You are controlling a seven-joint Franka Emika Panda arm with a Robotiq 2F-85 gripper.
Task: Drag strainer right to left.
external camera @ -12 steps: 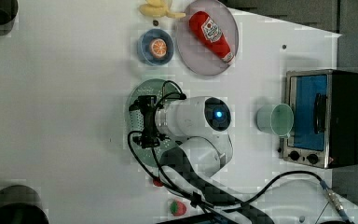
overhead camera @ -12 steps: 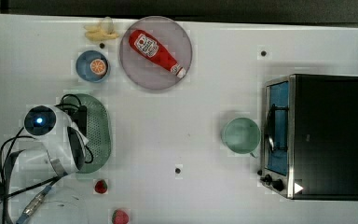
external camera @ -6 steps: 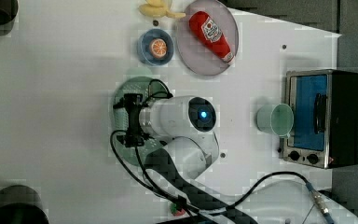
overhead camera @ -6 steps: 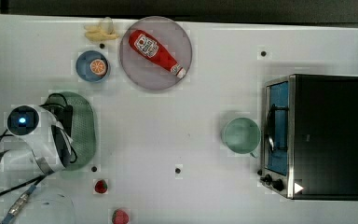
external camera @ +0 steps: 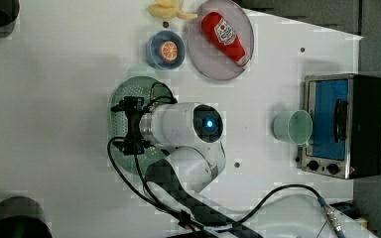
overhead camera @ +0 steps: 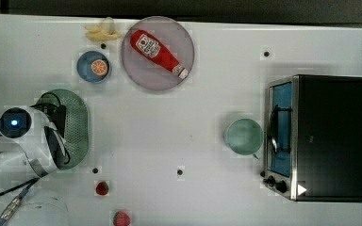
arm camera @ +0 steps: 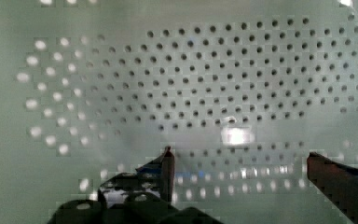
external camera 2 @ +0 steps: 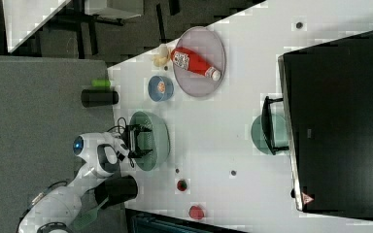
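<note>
Strainer near the top view's left edge of the white surface, below the blue bowl. Arm covers the strainer's left half there. Wrist view: perforated strainer floor close up, gripper inside it, jaws spread apart. Right view: black fingers over the basin.

The white tabletop carries everything. At the top view's left edge sits the strainer, with a blue bowl and a banana above it. A grey-purple plate lies beside the bowl. Toward the top view's right stand a green cup and — just beside it — a toaster oven. Two strawberries lie near the top view's lower edge, below the strainer.
</note>
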